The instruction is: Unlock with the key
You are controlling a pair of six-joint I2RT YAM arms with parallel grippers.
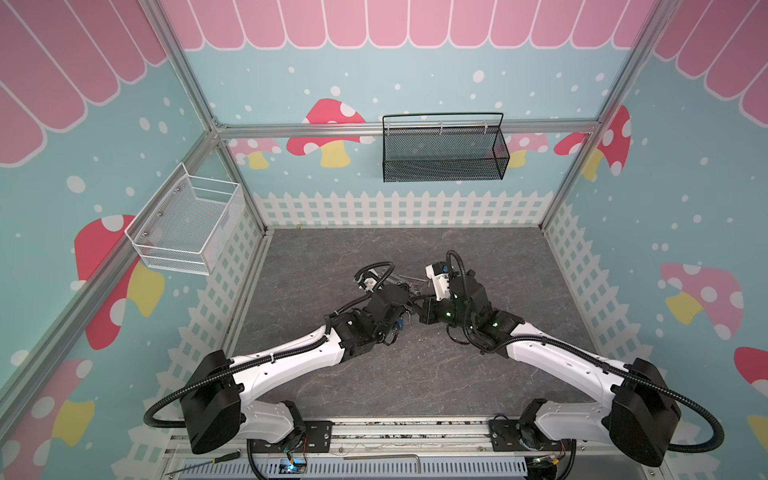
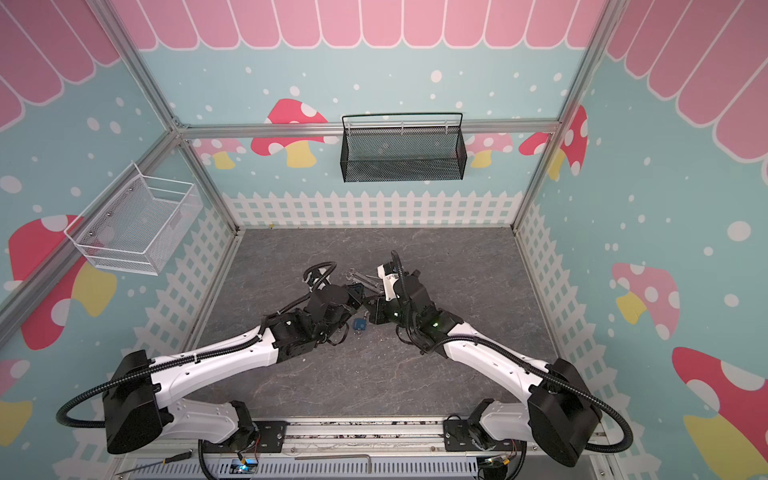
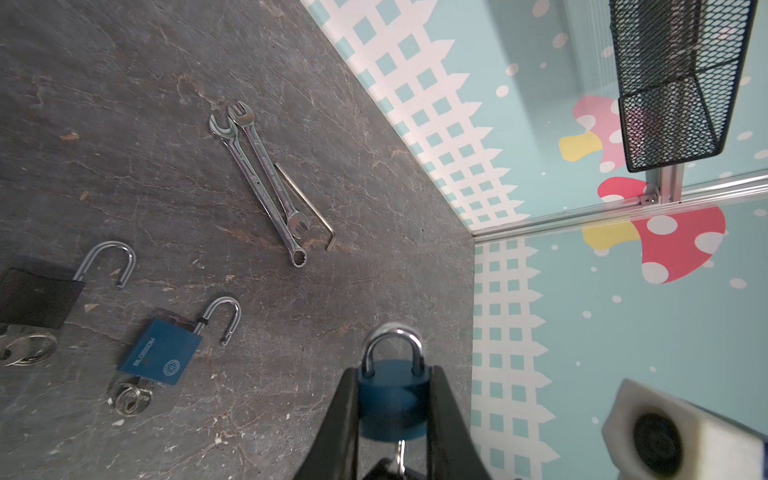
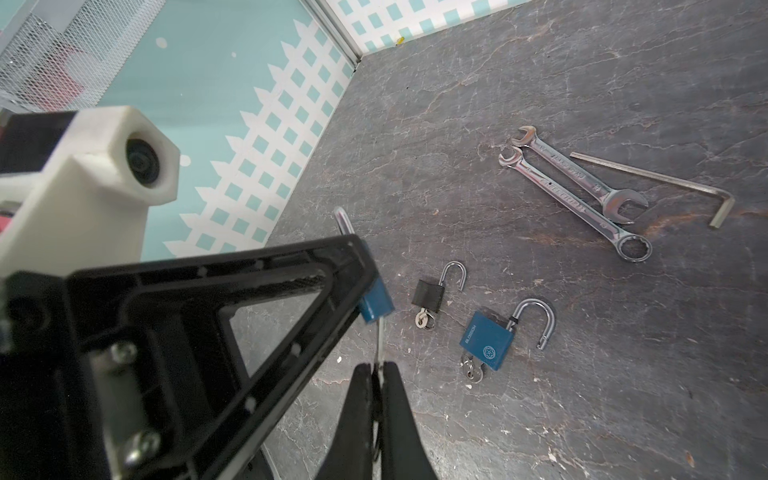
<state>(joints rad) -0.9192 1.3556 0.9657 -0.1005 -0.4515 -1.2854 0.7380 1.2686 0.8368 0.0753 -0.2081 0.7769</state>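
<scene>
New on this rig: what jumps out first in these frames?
Mid-table, the left gripper clamps a small blue padlock, shackle closed, while the right gripper pinches the key entering its underside. On the grey table nearby lie an open blue padlock, an open black padlock, two wrenches and a hex key.

The open blue padlock [image 3: 160, 355] bears the brand BLOSSOM in pale letters beside a round emblem. Stamped lettering on the wrenches [image 3: 257, 191] is too small to read.

Blue padlock [image 3: 392, 399], shackle closed, sits clamped in the left gripper [image 3: 393, 372], silver key [image 4: 380, 338] seated in its keyway.
</scene>
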